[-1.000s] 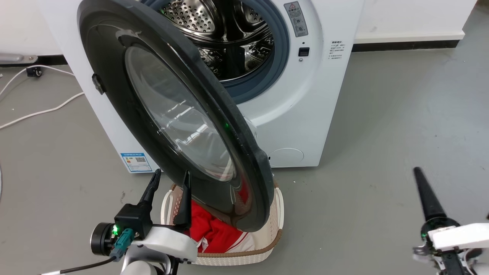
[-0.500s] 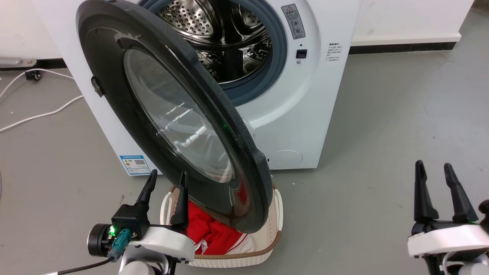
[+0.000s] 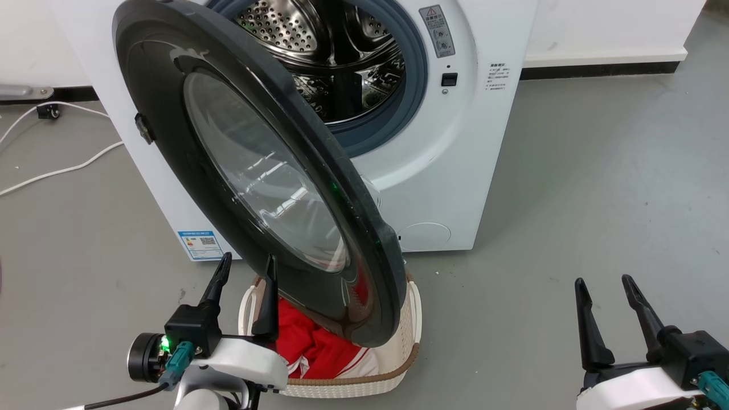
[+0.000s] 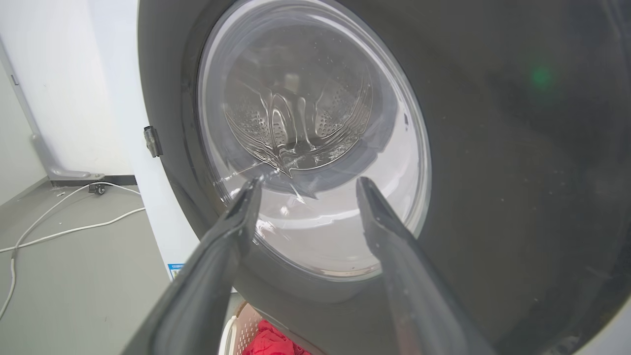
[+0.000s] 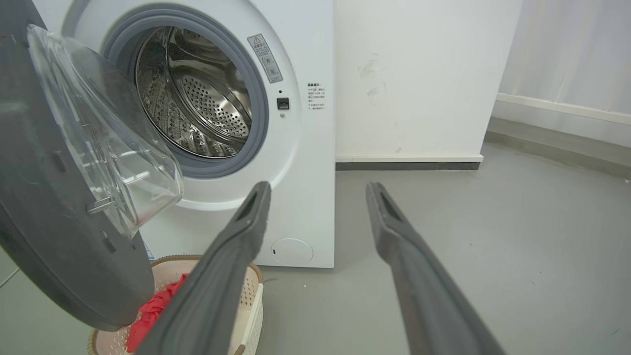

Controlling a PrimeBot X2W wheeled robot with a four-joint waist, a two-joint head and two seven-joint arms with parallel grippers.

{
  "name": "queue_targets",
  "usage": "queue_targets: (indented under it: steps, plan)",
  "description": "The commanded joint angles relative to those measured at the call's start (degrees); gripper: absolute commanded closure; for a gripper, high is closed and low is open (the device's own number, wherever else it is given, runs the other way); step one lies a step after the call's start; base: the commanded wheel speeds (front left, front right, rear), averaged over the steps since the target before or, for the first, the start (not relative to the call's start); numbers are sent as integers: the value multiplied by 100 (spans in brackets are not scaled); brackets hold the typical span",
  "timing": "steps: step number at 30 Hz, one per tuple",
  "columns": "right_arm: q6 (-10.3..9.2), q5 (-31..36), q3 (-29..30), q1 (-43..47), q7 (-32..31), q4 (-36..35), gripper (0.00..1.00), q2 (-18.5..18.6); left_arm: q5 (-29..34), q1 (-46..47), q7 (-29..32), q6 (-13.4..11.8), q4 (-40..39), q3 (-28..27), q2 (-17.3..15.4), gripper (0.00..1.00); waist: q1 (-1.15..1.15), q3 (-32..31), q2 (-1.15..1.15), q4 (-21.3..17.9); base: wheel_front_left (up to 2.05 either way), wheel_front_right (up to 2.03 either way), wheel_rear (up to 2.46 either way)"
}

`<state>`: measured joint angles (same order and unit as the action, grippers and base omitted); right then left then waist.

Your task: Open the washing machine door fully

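washing machine door (image 3: 256,171) hangs swung well out from the washing machine (image 3: 455,165), barely moved in the last second — right hand (image 3: 603,282), released and empty, has pulled back well right of the machine, left hand (image 3: 249,257) released by the door's lower rim — probably needs one last push.

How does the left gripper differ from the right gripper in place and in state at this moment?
The left gripper is close to the door, pointing at its glass; the right gripper is well away from the door, over bare floor. The left gripper is beside the basket; the right gripper stands apart from it. Both are open and hold nothing.
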<state>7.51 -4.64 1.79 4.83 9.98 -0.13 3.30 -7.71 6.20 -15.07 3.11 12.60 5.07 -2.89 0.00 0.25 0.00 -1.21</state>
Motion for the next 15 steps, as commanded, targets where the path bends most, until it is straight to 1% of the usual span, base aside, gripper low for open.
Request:
queue_targets:
  steps: [1, 13, 14, 15]
  plan:
    - [-4, -20, 8, 31, -26, -46, 0, -38, 27, 16, -14, 17, -14, -6, 2, 0, 0, 11, 0, -6, 0, 0, 0]
    - [-4, -16, -15, -47, -52, -37, 0, -52, 17, -2, -14, 16, -15, 16, 3, 0, 0, 7, 0, -4, 0, 0, 0]
    - [-4, -15, -19, -50, -44, -37, 0, -53, 14, -4, -14, 19, -10, 13, 3, 24, 0, 5, 0, -5, 0, 0, 0]
    - [-4, -21, -24, -52, -39, -36, 0, -53, 13, -7, -14, 24, -7, 14, 3, 75, 0, 7, 0, -8, 0, 0, 0]
